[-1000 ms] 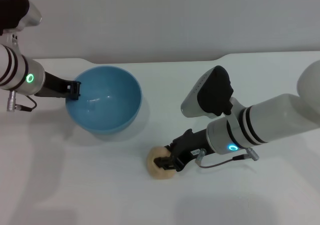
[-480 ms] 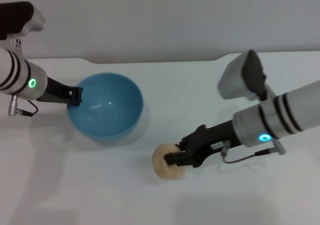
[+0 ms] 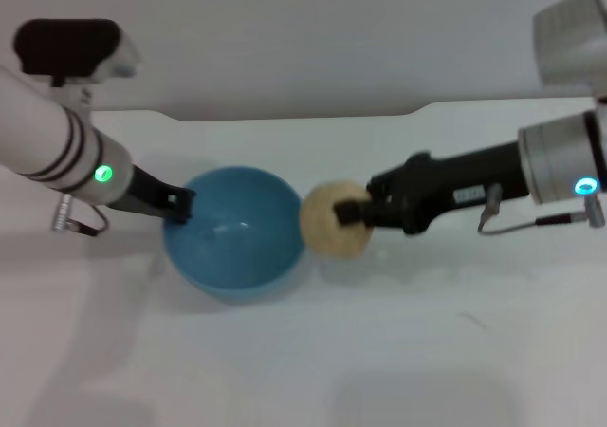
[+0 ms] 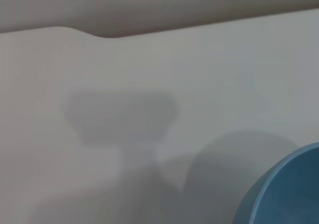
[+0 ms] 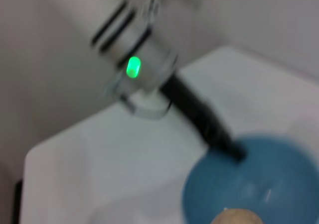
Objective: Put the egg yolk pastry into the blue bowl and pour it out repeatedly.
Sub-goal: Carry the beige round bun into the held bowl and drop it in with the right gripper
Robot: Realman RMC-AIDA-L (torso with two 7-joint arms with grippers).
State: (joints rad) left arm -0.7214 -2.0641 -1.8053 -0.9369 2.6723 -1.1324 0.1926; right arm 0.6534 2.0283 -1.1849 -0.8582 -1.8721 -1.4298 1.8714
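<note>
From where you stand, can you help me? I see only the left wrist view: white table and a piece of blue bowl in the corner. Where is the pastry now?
Observer: The right gripper holds the egg yolk pastry just beside the rim of the blue bowl, on the robot's right side of it.
Operator: Is the pastry above the bowl already?
Observer: Not yet. In the head view it overlaps only the rim edge, not the hollow.
Operator: And my left gripper, does it touch the bowl?
Observer: Yes, the left gripper is at the opposite rim, gripping it.
Operator: Is something inside the bowl?
Observer: No, its inside shows only blue surface with small highlights.
</note>
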